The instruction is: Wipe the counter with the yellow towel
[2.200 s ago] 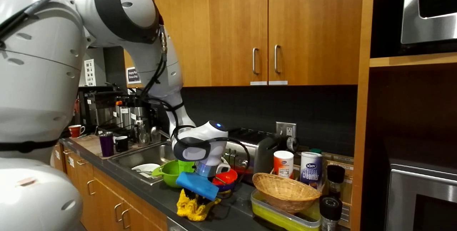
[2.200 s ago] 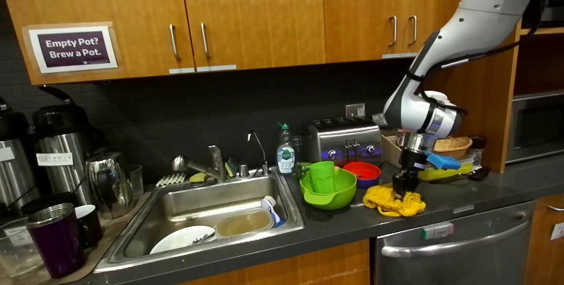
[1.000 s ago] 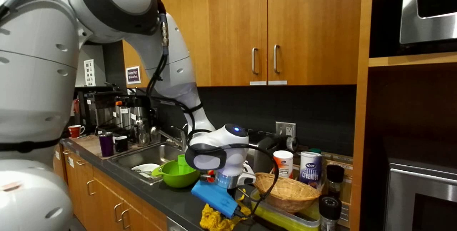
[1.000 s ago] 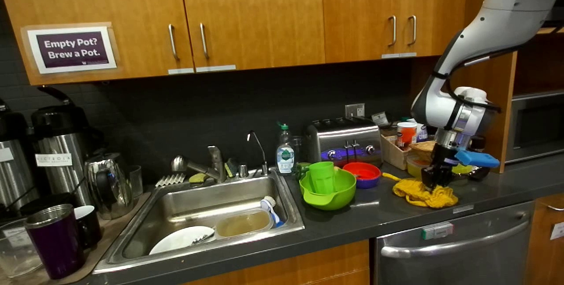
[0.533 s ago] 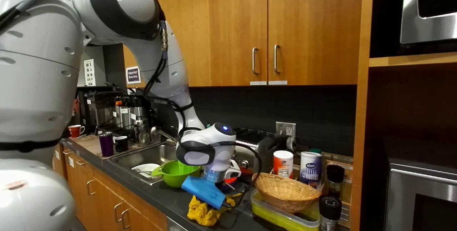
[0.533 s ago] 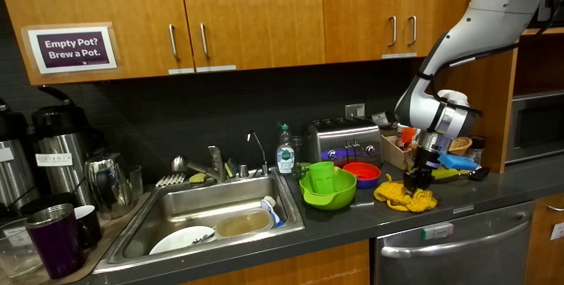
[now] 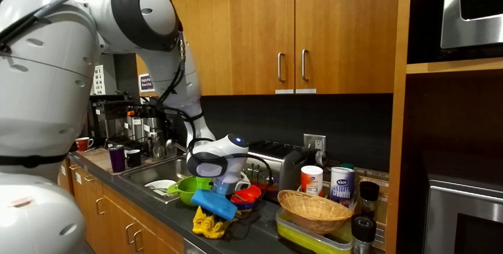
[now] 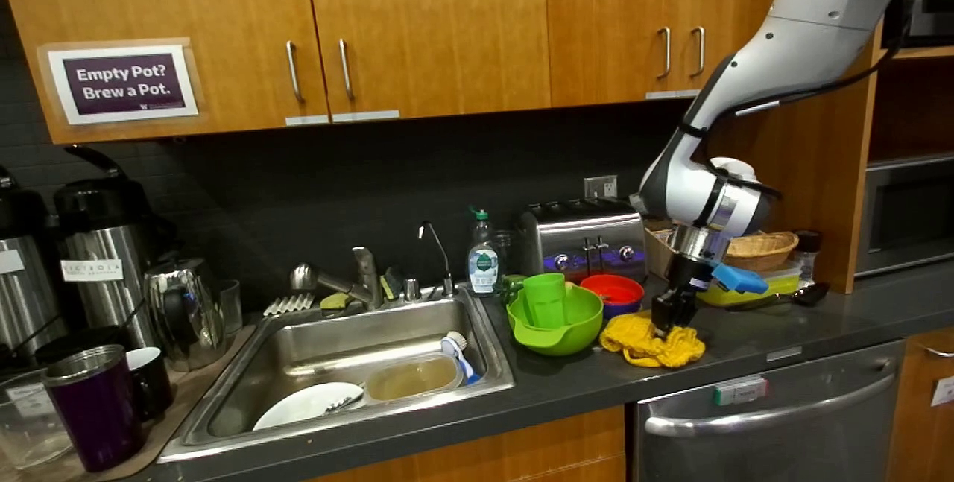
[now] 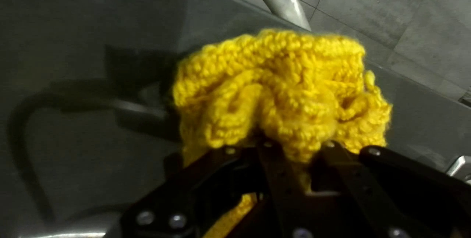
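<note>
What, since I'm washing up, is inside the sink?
The sink holds a white plate, cutlery, a tub and a brush; whatever lies beneath the white plate is covered.

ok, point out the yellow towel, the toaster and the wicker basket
yellow towel (image 9: 290, 94): wrist view, on its bunched knit folds
toaster (image 8: 576, 235): an exterior view, on its shiny front face
wicker basket (image 7: 314, 206): an exterior view, on its woven inner wall
</note>
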Controlling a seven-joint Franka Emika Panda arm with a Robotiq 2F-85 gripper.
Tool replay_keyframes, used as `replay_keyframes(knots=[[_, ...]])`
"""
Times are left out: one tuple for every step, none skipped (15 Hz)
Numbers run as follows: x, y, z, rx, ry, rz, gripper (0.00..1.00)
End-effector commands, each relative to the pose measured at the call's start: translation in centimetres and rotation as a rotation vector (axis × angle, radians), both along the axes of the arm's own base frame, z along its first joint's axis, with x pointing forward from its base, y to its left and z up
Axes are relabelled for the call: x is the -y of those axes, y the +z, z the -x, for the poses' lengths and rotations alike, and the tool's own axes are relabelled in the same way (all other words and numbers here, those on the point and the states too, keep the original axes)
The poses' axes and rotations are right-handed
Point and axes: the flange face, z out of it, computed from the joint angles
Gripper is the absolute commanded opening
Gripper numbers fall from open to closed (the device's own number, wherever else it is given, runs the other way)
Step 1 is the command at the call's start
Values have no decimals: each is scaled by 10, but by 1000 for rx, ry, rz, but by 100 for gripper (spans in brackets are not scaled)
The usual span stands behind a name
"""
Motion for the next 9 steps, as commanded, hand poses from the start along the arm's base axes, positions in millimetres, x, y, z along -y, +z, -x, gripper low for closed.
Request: replay_keyframes(knots=[[0, -31, 6, -49, 19, -4, 4], [6, -31, 8, -49, 9, -2, 4], [13, -30, 10, -49, -8, 3, 4], [20, -29, 13, -50, -25, 6, 4], [26, -28, 14, -47, -39, 7, 4], [35, -26, 17, -44, -60, 7, 4], [43, -24, 20, -42, -83, 9, 4], [53, -22, 23, -38, -107, 11, 4], [62, -20, 26, -33, -132, 12, 4]])
